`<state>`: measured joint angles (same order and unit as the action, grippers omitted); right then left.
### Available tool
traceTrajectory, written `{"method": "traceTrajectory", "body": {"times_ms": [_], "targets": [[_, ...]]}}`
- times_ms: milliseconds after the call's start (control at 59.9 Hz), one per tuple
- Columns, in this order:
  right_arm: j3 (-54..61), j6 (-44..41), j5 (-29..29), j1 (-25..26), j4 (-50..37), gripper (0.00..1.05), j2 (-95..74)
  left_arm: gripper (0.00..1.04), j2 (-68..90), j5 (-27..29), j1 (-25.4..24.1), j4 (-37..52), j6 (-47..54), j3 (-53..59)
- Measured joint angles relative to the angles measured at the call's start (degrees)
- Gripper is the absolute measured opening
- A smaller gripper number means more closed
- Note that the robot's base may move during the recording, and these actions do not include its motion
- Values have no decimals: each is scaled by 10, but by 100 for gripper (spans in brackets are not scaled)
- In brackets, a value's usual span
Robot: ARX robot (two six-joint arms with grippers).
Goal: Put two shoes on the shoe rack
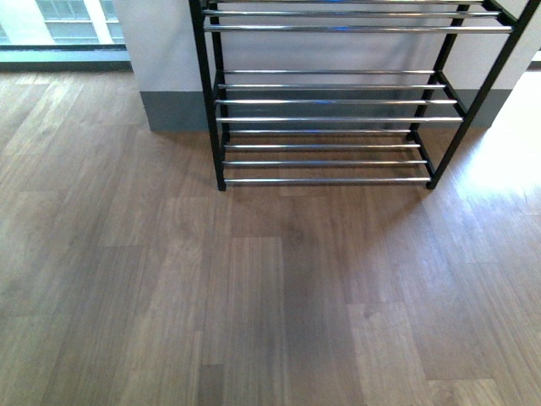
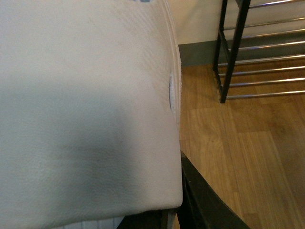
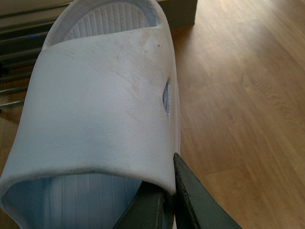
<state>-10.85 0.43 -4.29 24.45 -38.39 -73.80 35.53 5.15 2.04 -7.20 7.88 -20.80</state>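
Filling more than half of the left wrist view, a white pebbled-strap slide sandal (image 2: 86, 105) sits so close to the lens that its toe, heel and footbed are cut off; only the broad strap and one small oval side vent (image 2: 172, 95) can be made out. The left pincer (image 2: 174, 217) is mostly hidden beneath it. One dark finger (image 2: 205, 205) runs along the sandal's outer edge and a second dark part shows under the strap, so the pincer appears clamped narrowly on the sandal's side.

A second white slide sandal (image 3: 95, 109) is seen more fully from the right wrist, with its ribbed footbed open at both ends of the strap. One edge runs out of frame. The right pincer (image 3: 167, 205) grips it the same way, nearly closed, with a dark finger (image 3: 195, 200) outside the sole rim and another tucked under the strap.

Beyond both sandals lies brown wood-plank floor (image 1: 270, 296). Farther off, apart from both sandals, stands the black-framed shoe rack with chrome rods (image 1: 330, 101), its top cut off. Behind the rack are a grey skirting board (image 1: 173, 110), a pale wall and, farthest left, a window (image 1: 59, 21). The front view takes in only the floor, the rack and that background.
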Motion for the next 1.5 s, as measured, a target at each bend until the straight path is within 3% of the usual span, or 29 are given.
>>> {"method": "traceTrajectory", "body": {"times_ms": [1502], "targets": [[-1, 0, -2, -1, 0, 2, 0, 2, 1, 4, 0, 0, 0, 2]]}}
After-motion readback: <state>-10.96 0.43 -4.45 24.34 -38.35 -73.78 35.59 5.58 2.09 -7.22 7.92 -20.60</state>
